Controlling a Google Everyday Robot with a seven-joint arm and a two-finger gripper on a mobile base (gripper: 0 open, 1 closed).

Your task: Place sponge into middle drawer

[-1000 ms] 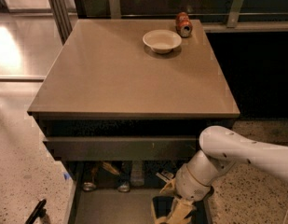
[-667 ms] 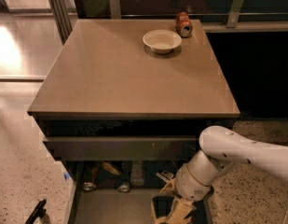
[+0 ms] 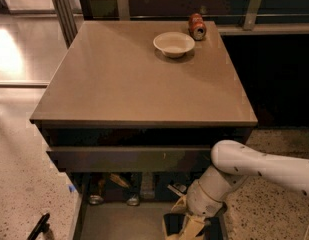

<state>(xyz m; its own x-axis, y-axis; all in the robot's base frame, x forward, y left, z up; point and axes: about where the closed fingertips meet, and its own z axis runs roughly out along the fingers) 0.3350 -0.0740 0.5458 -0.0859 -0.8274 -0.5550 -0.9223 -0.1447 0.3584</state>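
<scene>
The middle drawer [image 3: 119, 224] is pulled out at the bottom of the view, a flat grey floor between dark side walls. My gripper [image 3: 186, 228] hangs from the white arm [image 3: 254, 166] and reaches down into the drawer's right part. It is shut on the sponge [image 3: 171, 224], which shows as a small dark green block beside the pale fingers [image 3: 194, 226], low over the drawer floor. The frame's bottom edge cuts off the gripper's tips and the sponge's underside.
Above the open drawer is a drawer with a long grey-brown front panel [image 3: 129, 159]. A white bowl [image 3: 174, 44] and a red can [image 3: 196, 26] sit on the cabinet top [image 3: 134, 84]. Cans and packets [image 3: 114, 191] lie at the drawer's back. A black object [image 3: 39, 227] is on the floor at left.
</scene>
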